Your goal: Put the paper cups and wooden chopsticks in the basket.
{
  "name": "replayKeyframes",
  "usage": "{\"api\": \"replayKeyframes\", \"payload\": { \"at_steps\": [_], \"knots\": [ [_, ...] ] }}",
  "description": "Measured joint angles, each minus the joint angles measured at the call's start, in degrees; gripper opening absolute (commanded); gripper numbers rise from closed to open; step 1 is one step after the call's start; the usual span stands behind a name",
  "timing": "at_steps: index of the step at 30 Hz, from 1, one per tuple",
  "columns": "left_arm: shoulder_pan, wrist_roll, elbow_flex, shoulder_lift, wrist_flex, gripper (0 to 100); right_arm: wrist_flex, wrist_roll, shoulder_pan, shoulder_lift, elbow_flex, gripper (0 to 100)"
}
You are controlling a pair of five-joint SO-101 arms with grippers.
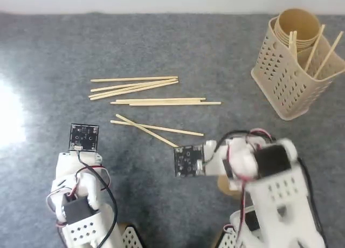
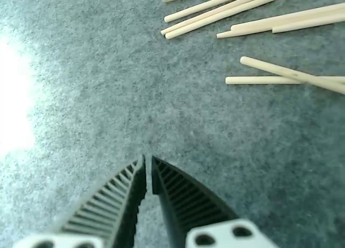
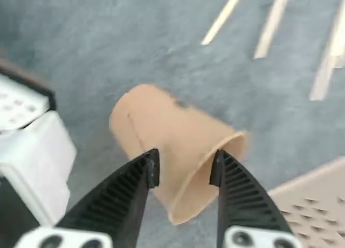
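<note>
**Right gripper above a tipped paper cup; left gripper closed and empty**

The right gripper (image 3: pixel 184 162) has its jaws spread. The paper cup (image 3: pixel 172 135) lies on its side below them, its mouth end nearest the fingertips and its base pointing away. Whether the fingers actually press on the cup wall I cannot tell. In the high view the cup (image 1: pixel 229 184) peeks out from under the right arm, which covers most of it.

The left gripper (image 2: pixel 149 163) is closed to a thin slit with nothing in it, its tips over the bare grey counter (image 1: pixel 54 59).

Ahead of the left gripper and off to its right, loose chopsticks (image 2: pixel 280 22) lie flat on the counter. The high view shows them in three groups beyond both grippers. Nearest are two crossed sticks (image 1: pixel 156 128), next three laid side by side (image 1: pixel 167 101), and farthest a fanned bunch (image 1: pixel 135 86). All of them are well apart from either gripper's fingers.

The basket (image 1: pixel 291 81) stands well beyond the right gripper and out to its right, near the far edge of the counter. Inside it sit stacked cups (image 1: pixel 296 21), nested mouth up. Several basket chopsticks (image 1: pixel 315 46) stand on end beside the stack, leaning against the basket's rim.
</note>
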Motion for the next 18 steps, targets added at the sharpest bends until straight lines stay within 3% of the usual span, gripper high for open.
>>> {"api": "replayKeyframes", "payload": {
  "at_steps": [5, 10, 14, 18],
  "knots": [
    [0.0, 0.0, 0.0, 0.0, 0.0, 1, 0.0, -7.47, -1.49, -9.32, 2.02, 16.5],
    [0.0, 0.0, 0.0, 0.0, 0.0, 1, 0.0, -8.97, -0.26, -11.16, 9.58, 16.5],
    [0.0, 0.0, 0.0, 0.0, 0.0, 1, -1.41, -8.44, 6.77, -12.4, 8.0, 16.5],
    [0.0, 0.0, 0.0, 0.0, 0.0, 1, -12.04, -8.35, 18.11, -12.22, 7.65, 16.5]
  ]
}}
